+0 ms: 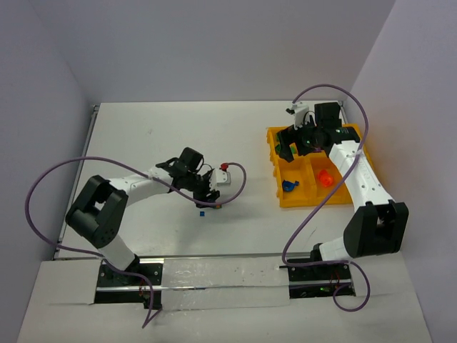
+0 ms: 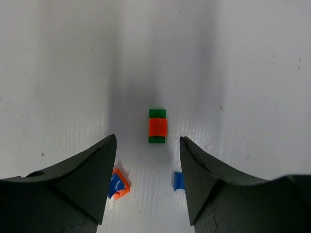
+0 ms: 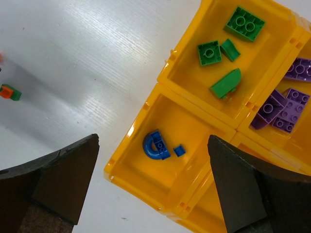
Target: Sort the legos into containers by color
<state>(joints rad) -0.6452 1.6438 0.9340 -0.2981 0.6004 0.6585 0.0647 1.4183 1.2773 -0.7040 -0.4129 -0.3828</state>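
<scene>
L gripper (image 2: 148, 182) sits low over the bench (image 1: 178, 136) near its middle, a bit toward the near edge. Jaws part open, nothing btwn them. Just ahead of its tips lies a green/orange stacked piece (image 2: 157, 126), w/ an orange band across the green. By the left fingertip is an orange-and-blue bit (image 2: 119, 183), partly hidden by the finger. By the right fingertip is a small blue bit (image 2: 178, 180). All 3 lie loose on the bench, apart from each other.

R gripper (image 3: 153, 141) hangs over the yellow tray (image 3: 163, 80), jaws spread wide, holding nothing. Tray sits along the bench's right edge. Its far-left compt has 4 green pieces (image 3: 244, 23). Near-left compt has a blue arch (image 3: 155, 145) and a tiny blue brick (image 3: 179, 151) just beside it. The compt next to the green one holds purple pieces (image 3: 286, 104). Near-right compt shows an orange piece (image 1: 325, 178) in the top view.
</scene>
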